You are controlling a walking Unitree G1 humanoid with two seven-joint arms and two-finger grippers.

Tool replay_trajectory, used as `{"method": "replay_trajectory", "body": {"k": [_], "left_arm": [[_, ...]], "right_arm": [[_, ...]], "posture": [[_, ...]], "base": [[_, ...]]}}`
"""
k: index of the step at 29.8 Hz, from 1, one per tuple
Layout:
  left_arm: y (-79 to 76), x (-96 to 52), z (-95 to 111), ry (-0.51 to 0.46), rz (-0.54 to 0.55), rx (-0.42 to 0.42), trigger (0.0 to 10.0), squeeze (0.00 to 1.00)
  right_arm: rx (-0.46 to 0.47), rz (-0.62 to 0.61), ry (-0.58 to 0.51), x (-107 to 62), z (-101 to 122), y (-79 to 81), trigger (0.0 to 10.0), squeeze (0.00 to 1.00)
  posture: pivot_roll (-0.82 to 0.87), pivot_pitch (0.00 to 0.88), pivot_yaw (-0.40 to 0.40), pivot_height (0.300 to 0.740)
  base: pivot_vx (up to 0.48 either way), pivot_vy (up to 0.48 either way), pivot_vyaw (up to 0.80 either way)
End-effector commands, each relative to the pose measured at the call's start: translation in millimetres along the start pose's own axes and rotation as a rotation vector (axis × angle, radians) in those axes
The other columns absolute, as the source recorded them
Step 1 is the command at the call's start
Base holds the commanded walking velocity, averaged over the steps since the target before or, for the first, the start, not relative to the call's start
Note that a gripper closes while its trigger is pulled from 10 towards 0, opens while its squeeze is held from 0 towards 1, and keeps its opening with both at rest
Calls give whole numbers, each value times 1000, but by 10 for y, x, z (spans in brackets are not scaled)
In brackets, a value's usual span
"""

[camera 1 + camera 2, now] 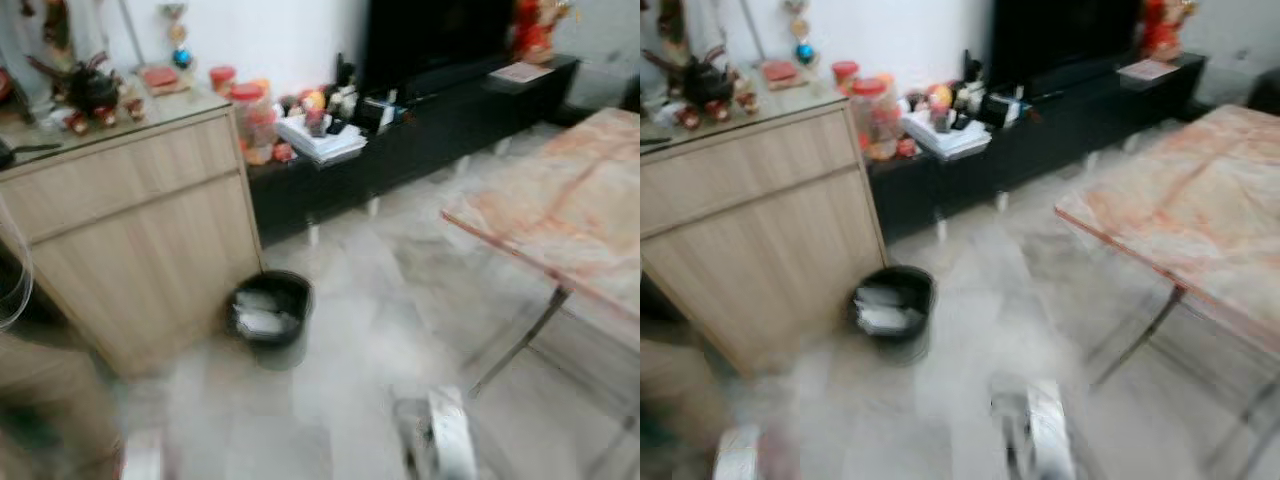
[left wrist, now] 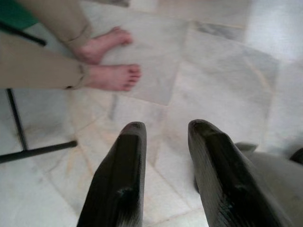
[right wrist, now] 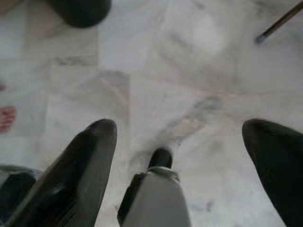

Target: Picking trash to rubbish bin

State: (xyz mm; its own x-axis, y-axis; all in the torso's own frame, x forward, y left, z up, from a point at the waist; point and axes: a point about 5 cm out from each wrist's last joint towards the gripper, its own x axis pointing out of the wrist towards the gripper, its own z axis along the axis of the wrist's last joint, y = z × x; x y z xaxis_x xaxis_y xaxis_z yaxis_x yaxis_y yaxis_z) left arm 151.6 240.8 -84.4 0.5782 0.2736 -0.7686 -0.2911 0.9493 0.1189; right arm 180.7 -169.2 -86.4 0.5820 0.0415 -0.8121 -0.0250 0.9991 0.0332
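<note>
Hanging low over bare floor, both grippers carry nothing: left gripper (image 2: 163,142) narrowly parted, right gripper (image 3: 180,142) spread wide; rubbish bin (image 1: 270,312) at eleven o'clock.

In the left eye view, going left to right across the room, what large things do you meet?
Wooden cabinet → black rubbish bin on the floor at the cabinet's right corner → low black TV console along the wall → marble-topped table at the right edge.
</note>
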Motion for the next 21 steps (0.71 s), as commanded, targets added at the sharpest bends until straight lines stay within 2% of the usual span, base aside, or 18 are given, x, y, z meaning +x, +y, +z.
{"method": "replay_trajectory", "body": {"k": [1, 11, 21], "left_arm": [[-10, -11, -42, 10, 1, 5, 10000, 0], [-37, -9, -36, 9, -6, 0, 10000, 0], [-44, -4, -18, 4, -7, 1, 10000, 0]], "right_arm": [[0, 0, -32, 18, 109, 4, 10000, 0], [9, 1, -42, 20, 128, 8, 10000, 0], [2, 7, -34, 21, 119, 19, 10000, 0]], "posture": [[50, 0, 4, 740], [43, 0, 6, 740], [43, 0, 6, 740]], "base": [[0, 0, 0], [0, 0, 0], [0, 0, -776]]}}
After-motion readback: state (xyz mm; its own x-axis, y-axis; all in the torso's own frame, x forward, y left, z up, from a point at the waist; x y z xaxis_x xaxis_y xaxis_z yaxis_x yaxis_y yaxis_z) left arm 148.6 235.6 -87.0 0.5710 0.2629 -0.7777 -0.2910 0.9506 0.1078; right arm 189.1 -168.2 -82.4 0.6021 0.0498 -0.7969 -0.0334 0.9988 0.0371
